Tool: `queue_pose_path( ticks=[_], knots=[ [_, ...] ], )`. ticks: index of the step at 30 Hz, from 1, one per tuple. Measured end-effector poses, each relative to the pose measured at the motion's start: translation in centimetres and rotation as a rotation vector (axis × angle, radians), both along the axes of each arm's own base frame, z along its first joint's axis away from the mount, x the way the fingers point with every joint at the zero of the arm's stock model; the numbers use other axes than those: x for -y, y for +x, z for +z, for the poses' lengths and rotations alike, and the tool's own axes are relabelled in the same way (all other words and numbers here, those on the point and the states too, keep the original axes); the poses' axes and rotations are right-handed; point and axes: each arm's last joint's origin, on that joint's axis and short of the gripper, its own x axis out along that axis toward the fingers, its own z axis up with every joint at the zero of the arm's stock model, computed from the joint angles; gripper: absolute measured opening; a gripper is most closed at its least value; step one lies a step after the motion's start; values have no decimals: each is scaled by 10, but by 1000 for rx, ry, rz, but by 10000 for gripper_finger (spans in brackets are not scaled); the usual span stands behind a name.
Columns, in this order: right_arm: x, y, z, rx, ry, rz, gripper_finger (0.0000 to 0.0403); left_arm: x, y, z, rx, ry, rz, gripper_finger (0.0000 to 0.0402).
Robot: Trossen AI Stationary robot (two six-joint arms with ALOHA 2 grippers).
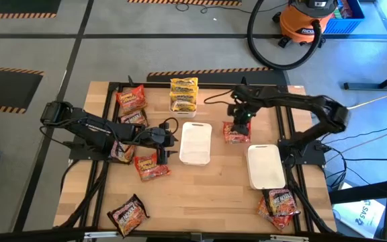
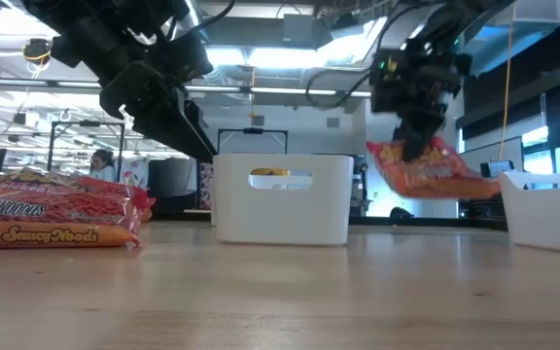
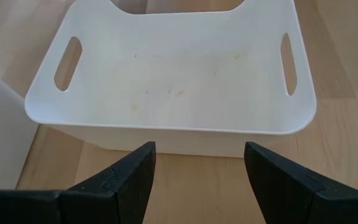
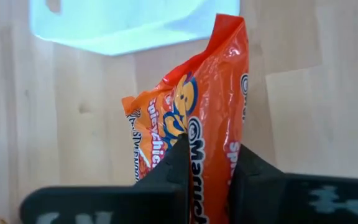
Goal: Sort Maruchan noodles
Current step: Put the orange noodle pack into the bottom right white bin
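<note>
Three white trays sit on the table in the high view: the far tray holds yellow packets, and the middle tray [image 1: 195,142] and the right tray [image 1: 265,166] both look empty, so by my reading the sorting is far from done. Packets lie scattered around them: red ones [image 1: 131,99] on the left, one red packet [image 1: 153,166] just beside the left gripper [image 1: 162,143], a dark packet [image 1: 128,214] near the front edge, and a small pile [image 1: 280,204] at the front right. The right gripper [image 1: 238,125] hangs between the middle and right trays over an orange-red packet [image 1: 236,133]. An orange shop vacuum [image 1: 306,22] stands on the floor beyond the table.

From table height, the lifted orange-red packet [image 2: 426,169] hangs clear of the wood under the right gripper [image 2: 417,144], with the middle tray [image 2: 282,199] just beside it and the right tray [image 2: 550,204] on its other side. A red packet [image 2: 52,209] lies well apart at the left. Nothing appears to block the way to either tray.

Looking past the left wrist, its fingers [image 3: 129,180] stand apart, holding nothing, facing the bare tray [image 3: 173,81].

At the right wrist, the fingers [image 4: 176,165] are clamped together on the orange-red packet [image 4: 213,106], pinching it near one end, above the wood.
</note>
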Motion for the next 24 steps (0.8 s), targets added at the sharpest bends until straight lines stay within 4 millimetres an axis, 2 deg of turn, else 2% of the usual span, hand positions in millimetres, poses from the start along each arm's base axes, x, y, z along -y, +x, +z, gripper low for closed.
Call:
queue_pose_path(
  ticks=[5, 14, 19, 24],
  knots=[
    [-11, -18, 31, 60, -23, -54, 36, 0, 0, 0, 0, 0, 1, 240],
    [-65, -49, 74, 82, -138, -109, 35, 0, 0, 0, 0, 0, 0, 240],
    [-93, -62, 84, 58, -181, -136, 35, 0, 0, 0, 0, 0, 1, 240],
    [-115, -71, 84, -5, -228, -184, 35, 0, 0, 0, 0, 0, 1, 240]
  ],
)
